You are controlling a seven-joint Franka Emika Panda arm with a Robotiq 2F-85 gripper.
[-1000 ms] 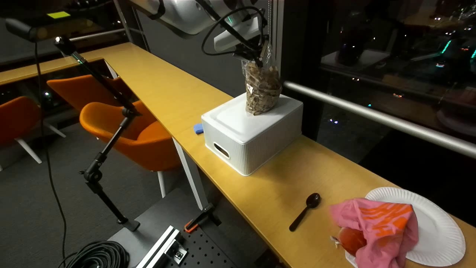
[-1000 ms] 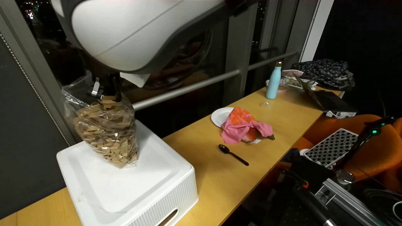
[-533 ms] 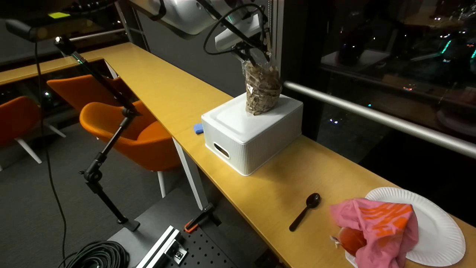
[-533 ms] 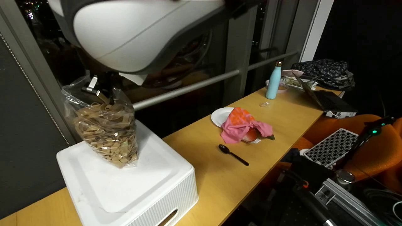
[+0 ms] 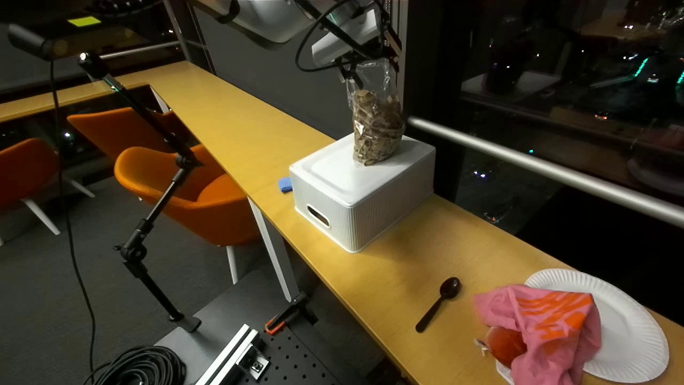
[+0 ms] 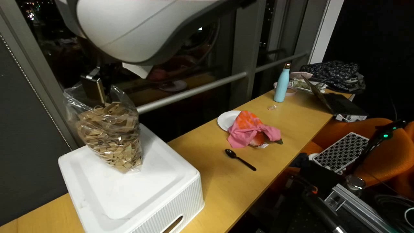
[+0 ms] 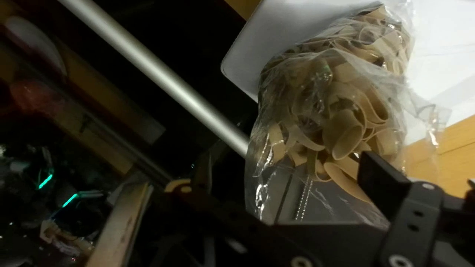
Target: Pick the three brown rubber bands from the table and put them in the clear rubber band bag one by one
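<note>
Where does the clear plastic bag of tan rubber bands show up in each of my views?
In an exterior view: clear plastic bag of tan rubber bands, upper half, right of centre.
In an exterior view: bag, left of centre.
Wrist view: bag, right of centre.
Shared by all three: the white rectangular ridged box beneath it.

Clear plastic bag (image 6: 111,139) gaped upward
The ribbed white box (image 5: 385,200) blocked passage below, a metal rail (image 5: 534,166) crossed the window (image 5: 534,123) beyond; bare table (image 6: 223,191) lay between box and black spoon (image 6: 242,161).
</note>
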